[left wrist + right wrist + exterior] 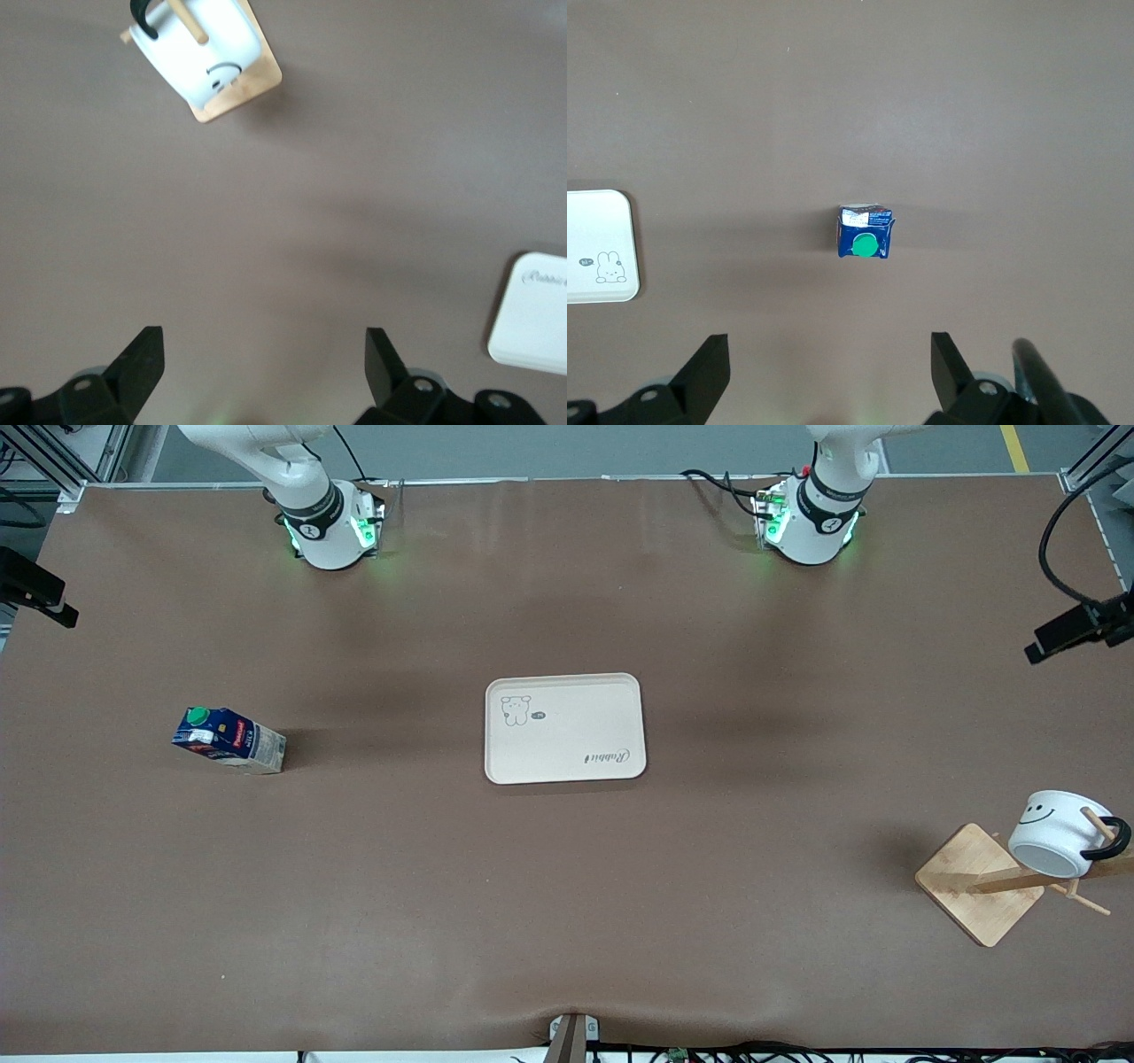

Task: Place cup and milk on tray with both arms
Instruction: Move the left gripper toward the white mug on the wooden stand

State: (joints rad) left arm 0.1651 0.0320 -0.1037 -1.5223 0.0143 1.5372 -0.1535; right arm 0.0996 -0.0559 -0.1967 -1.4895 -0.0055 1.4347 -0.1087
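Note:
The cream tray lies flat at the middle of the table; a corner shows in the left wrist view and the right wrist view. The dark-blue milk carton with a green cap stands toward the right arm's end. The white smiley cup hangs by its black handle on a wooden rack peg toward the left arm's end. My left gripper is open, high over bare table. My right gripper is open, high over the table near the milk. Both are empty.
The wooden rack with a square base and pegs stands near the table edge at the left arm's end. My black grippers hang at both table ends. The arm bases stand along the edge farthest from the front camera.

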